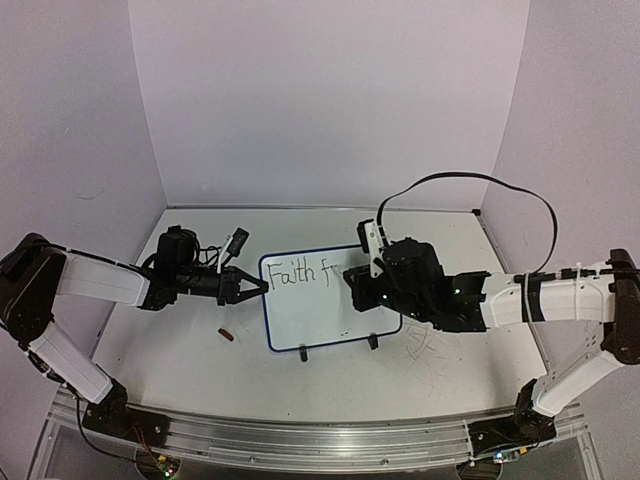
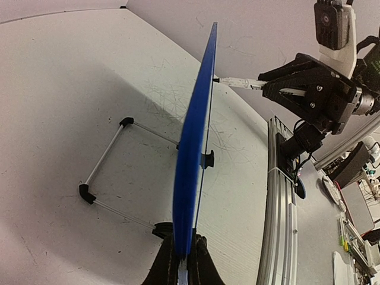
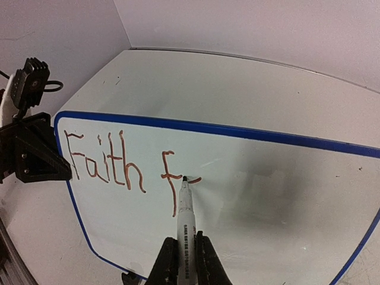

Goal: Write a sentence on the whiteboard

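Three plain, pale walls (image 1: 330, 100) stand around a big white table (image 1: 170, 370). The table top has faint grey scratches (image 1: 428, 355) on it. A shiny metal rail (image 1: 300, 440) runs along the near edge. The light is soft, and the shadows are dim.

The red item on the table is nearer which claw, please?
Left. The left claw grips the whiteboard edge just beyond the red item; the right claw holds a marker farther right.

The left arm (image 1: 100, 280) extends rightward, forearm near level, with the left gripper (image 1: 258, 288) clamped on the whiteboard (image 1: 320, 318) edge. The right arm (image 1: 540, 298) extends leftward. The right gripper (image 3: 185, 256) is closed around the marker (image 3: 184, 217) barrel.
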Robot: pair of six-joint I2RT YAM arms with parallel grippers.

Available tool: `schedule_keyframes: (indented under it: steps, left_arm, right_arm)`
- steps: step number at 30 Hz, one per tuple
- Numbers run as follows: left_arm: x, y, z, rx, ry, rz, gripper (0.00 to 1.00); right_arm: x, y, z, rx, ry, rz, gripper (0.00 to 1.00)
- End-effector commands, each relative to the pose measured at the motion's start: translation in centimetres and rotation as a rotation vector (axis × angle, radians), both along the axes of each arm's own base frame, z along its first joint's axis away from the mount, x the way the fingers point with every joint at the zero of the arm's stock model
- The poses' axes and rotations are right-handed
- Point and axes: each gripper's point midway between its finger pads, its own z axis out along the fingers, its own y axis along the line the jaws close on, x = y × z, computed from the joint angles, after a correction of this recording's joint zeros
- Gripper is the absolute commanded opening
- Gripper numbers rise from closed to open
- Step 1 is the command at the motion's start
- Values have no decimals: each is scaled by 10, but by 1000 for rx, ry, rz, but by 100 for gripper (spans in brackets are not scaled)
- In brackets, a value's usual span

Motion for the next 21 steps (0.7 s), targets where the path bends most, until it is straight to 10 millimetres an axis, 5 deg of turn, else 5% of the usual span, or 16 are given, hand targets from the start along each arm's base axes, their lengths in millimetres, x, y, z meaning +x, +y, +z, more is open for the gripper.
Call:
schedule_keyframes:
  steps: [1,21]
  left_arm:
    - [5,-6,5,13,-32,-9,0]
    - [4,-6,3,18,-29,-10,0]
  right_arm:
    - [8,6,20,42,-45,-16,0]
    - [-4,-4,-9,7,47,-27,0]
